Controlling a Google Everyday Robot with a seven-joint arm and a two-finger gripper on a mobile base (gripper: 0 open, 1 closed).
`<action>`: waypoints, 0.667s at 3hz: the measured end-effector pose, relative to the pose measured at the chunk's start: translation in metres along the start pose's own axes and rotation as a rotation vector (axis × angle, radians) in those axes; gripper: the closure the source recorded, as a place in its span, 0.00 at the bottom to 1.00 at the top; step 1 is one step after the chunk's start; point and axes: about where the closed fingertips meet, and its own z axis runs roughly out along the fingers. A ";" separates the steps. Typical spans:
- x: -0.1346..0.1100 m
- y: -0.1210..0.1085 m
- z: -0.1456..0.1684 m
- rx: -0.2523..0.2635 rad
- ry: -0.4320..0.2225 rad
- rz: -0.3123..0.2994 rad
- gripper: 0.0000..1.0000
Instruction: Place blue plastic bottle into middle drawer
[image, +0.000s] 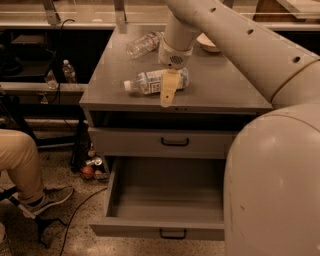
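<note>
The blue plastic bottle (150, 81) lies on its side on the grey cabinet top (215, 92), white cap pointing left. My gripper (168, 92) hangs down from the arm right in front of the bottle's middle, near the top's front edge, overlapping its label. The middle drawer (150, 229) is pulled wide open below, and nothing shows inside it. Its black bar handle (172, 233) faces front.
The upper drawer (175, 142) is closed. A small crinkled clear bottle (145, 44) and a white bowl (207, 44) sit at the back of the top. A person's leg and shoe (45, 200) are at left, cans (90, 169) lie on the floor, and my own body (275, 190) fills the lower right.
</note>
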 end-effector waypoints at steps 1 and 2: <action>0.004 0.001 0.007 -0.018 -0.006 0.014 0.16; 0.009 0.003 0.009 -0.030 -0.015 0.027 0.39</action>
